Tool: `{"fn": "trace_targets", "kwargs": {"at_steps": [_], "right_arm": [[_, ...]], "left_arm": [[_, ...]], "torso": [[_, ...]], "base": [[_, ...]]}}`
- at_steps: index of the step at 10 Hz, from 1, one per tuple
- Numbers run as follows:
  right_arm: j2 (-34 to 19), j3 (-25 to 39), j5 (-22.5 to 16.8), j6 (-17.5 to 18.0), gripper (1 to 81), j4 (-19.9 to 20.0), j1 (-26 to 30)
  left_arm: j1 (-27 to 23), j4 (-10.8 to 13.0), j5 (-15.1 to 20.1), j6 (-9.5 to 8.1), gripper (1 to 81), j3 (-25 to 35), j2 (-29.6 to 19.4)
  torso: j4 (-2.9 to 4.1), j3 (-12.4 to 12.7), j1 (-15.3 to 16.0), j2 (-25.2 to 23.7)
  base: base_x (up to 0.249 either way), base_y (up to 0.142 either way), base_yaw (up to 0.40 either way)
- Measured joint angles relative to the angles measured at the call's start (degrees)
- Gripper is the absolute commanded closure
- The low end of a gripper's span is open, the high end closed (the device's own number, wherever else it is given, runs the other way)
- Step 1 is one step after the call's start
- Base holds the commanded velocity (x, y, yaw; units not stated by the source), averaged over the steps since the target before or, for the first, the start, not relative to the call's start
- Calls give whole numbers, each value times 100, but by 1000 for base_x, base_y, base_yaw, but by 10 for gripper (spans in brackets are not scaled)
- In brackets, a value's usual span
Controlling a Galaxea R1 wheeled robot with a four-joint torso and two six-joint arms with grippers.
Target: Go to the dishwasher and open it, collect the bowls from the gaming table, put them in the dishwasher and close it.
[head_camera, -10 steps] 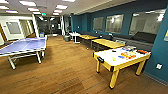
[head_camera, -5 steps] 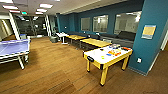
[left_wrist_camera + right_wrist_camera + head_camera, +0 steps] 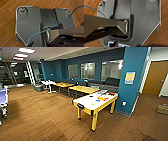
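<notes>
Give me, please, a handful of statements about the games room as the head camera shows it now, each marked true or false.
1. The gaming table has a white top on a yellow frame and legs. True.
2. The gaming table stands on grey carpet. False: it stands on a wooden floor.
3. A teal pillar rises just beside the table's far end. True.
4. The pillar is bare. False: a yellowish notice hangs on it.
5. The gaming table's top is plain white all over. False: colourful things or graphics show near its far end; whether bowls are among them cannot be told.
</notes>
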Motion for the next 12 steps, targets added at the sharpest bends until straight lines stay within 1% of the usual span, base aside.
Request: {"fn": "trace_targets", "kwargs": {"at_steps": [8, 9, 12], "right_arm": [[2, -15, 0, 0, 10, 0, 0], [2, -15, 0, 0, 10, 0, 0], [5, -15, 2, 0, 10, 0, 0]], "left_arm": [[-6, 0, 0, 0, 10, 0, -2], [-20, 0, -2, 0, 10, 0, -2], [-26, 0, 0, 0, 10, 1, -2]], "torso": [[0, 0, 0, 0], [0, 0, 0, 0], [0, 0, 0, 0]], "base": [[0, 0, -341], [0, 0, -191], [0, 0, 0]]}}
